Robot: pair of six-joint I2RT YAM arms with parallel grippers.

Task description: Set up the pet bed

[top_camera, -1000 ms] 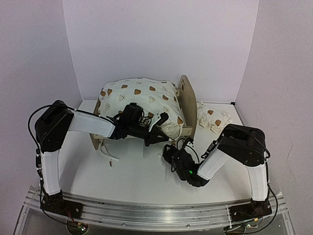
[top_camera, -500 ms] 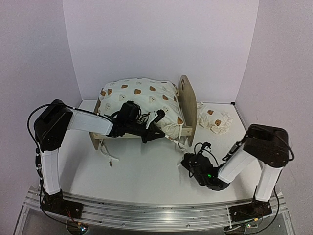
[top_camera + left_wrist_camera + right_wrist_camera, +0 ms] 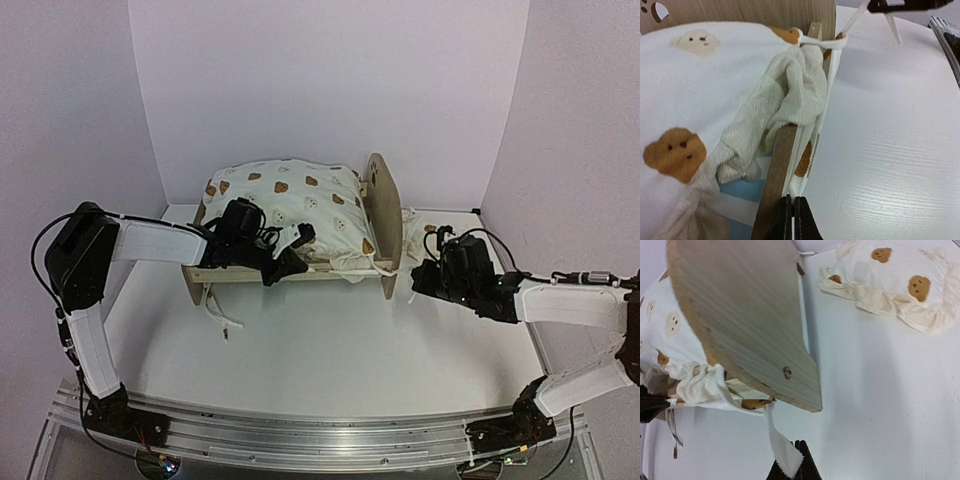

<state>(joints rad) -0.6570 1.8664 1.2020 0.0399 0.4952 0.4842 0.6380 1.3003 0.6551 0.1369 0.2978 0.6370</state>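
- My right gripper (image 3: 799, 456) pinches a tie string (image 3: 777, 442); my left gripper (image 3: 792, 216) pinches another along the bed's front rail.
- The pet bed (image 3: 380, 215) stands mid-way along the table's (image 3: 300, 350) far edge.
- Risk: overpulling could drag the bed or slip the string.

A white table (image 3: 300, 350) with a faint wood grain carries a small wooden pet bed (image 3: 381, 205) toward the back, its frame standing on the tabletop. A bear-print pillow (image 3: 890, 275) lies flat on the table just right of the bed. A tie string (image 3: 216, 316) trails onto the surface at the bed's front left corner.
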